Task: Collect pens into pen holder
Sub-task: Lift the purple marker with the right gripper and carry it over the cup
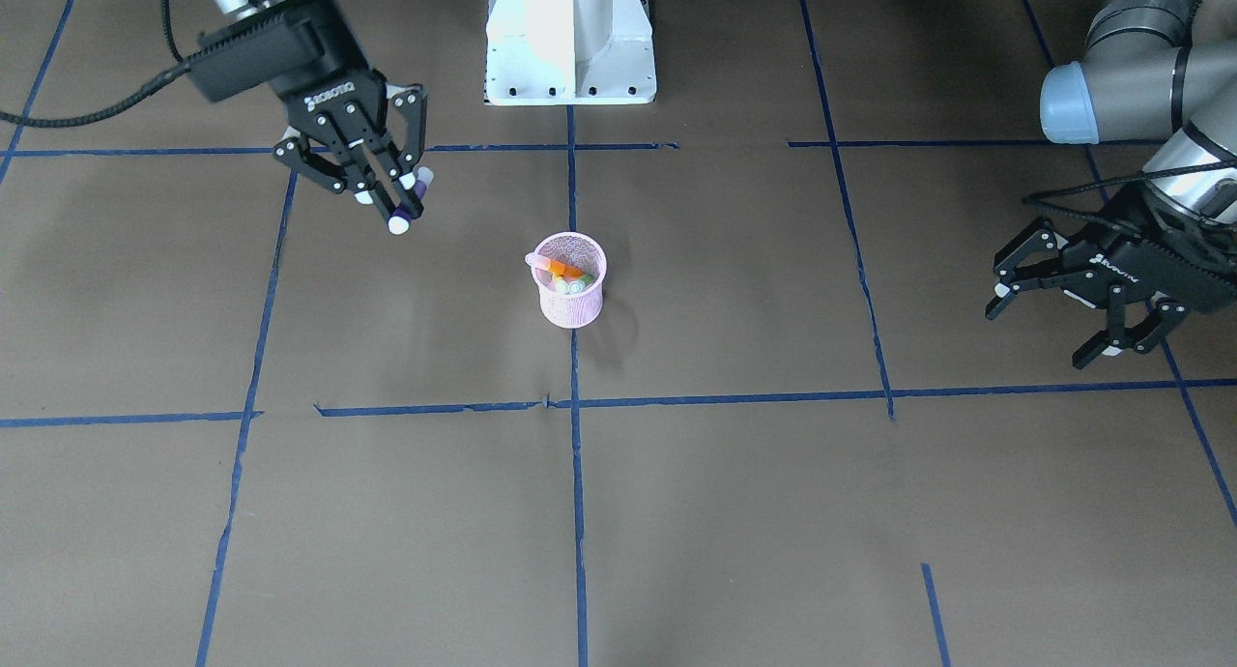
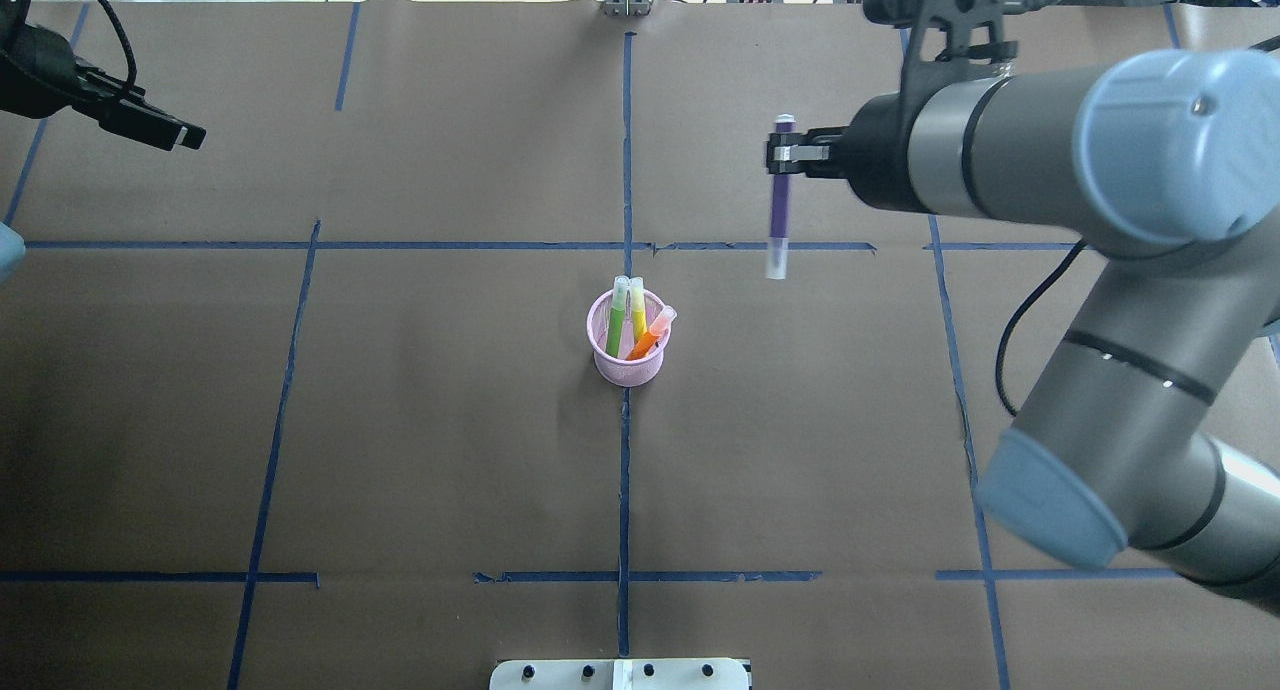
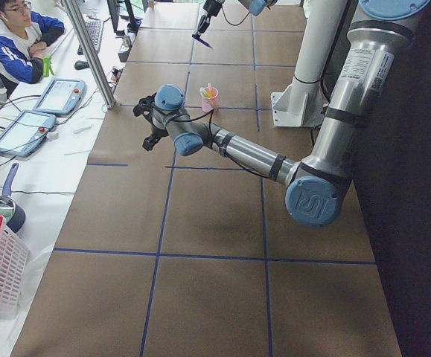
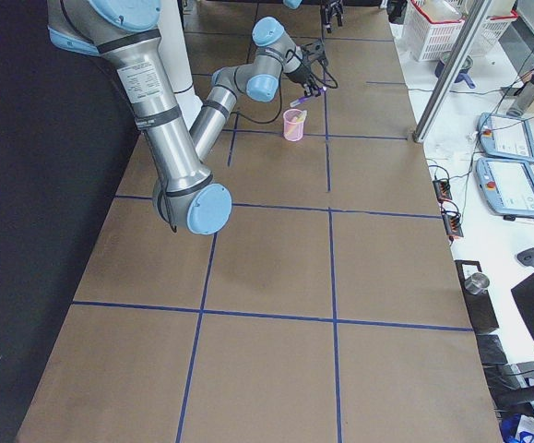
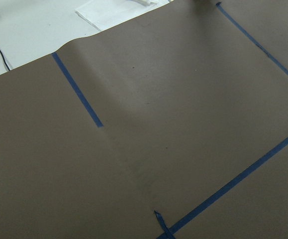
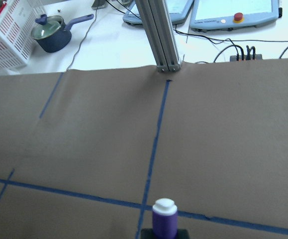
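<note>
The pink mesh pen holder [image 1: 570, 300] stands upright at the table's middle and also shows in the overhead view [image 2: 627, 362]. An orange pen [image 2: 648, 340], a green pen [image 2: 614, 325] and a yellow-green pen [image 2: 637, 310] stand in it. My right gripper [image 1: 391, 195] is shut on the purple pen [image 2: 778, 215] and holds it in the air, beside the holder and apart from it. The pen's end shows in the right wrist view [image 6: 164, 219]. My left gripper [image 1: 1049, 329] is open and empty, far off on the other side.
Brown paper with blue tape lines [image 1: 575, 474] covers the table. The white robot base [image 1: 570, 39] stands at the back middle. A metal post [image 6: 158, 35] rises at the table's far edge. A seated operator [image 3: 18, 37] and tablets are beyond the table.
</note>
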You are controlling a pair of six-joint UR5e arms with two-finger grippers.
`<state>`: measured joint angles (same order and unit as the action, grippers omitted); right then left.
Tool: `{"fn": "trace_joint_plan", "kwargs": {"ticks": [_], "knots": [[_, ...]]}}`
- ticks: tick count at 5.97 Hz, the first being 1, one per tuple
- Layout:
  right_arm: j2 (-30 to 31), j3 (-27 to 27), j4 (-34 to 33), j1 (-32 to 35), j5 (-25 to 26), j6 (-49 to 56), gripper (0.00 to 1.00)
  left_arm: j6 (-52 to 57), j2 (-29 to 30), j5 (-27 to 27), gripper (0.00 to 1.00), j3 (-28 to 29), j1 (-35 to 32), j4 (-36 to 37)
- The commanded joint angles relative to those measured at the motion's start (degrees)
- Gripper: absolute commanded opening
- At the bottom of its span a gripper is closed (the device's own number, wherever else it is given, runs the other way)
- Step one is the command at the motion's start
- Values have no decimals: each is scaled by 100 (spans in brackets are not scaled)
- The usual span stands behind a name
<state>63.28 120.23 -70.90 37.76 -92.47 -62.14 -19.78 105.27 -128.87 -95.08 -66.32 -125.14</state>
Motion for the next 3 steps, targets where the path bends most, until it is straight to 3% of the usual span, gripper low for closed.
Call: {"fn": "trace_joint_plan", "kwargs": {"ticks": [1,2,3], "knots": [[-131,-793,1877,-1177,1765,105,0,71,-198,-7,100,-10,-30,34],[-132,-1138,2305,-1566,2472,427,0,80,-348,11,100,7,-30,25],[-349,-1490,2353,-1657,2618,1048,0,210,-437,11,100,7,-21,25]]}}
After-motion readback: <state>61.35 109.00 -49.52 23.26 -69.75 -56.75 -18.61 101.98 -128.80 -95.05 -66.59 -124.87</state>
